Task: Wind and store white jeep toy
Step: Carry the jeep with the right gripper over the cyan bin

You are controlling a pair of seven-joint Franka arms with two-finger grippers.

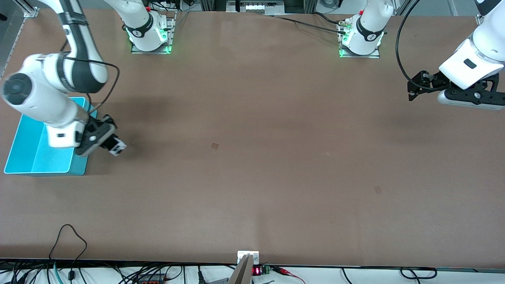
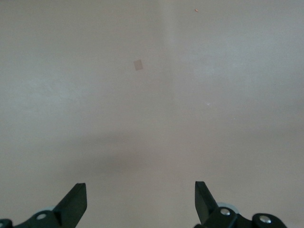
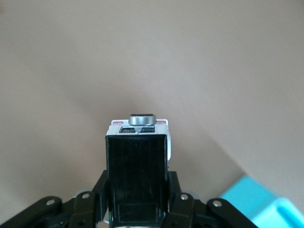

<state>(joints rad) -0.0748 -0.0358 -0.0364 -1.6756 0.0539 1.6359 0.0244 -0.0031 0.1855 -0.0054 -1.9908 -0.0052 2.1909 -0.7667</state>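
Front view: right pincer (image 1: 105, 140) clamped on white jeep toy (image 1: 115, 146), held aloft over surface (image 1: 252, 157) just beside cyan bin (image 1: 23, 157). Toy's long axis points away from bin; short carry toward bin judged needed. Left pincer (image 1: 414, 87) spread open, empty, waiting over left arm's end.

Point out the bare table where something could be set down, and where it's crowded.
Bare: the brown table from beside the cyan bin to under the open left gripper. Crowded: the bin's end, where the right gripper holds the white jeep toy beside the bin.
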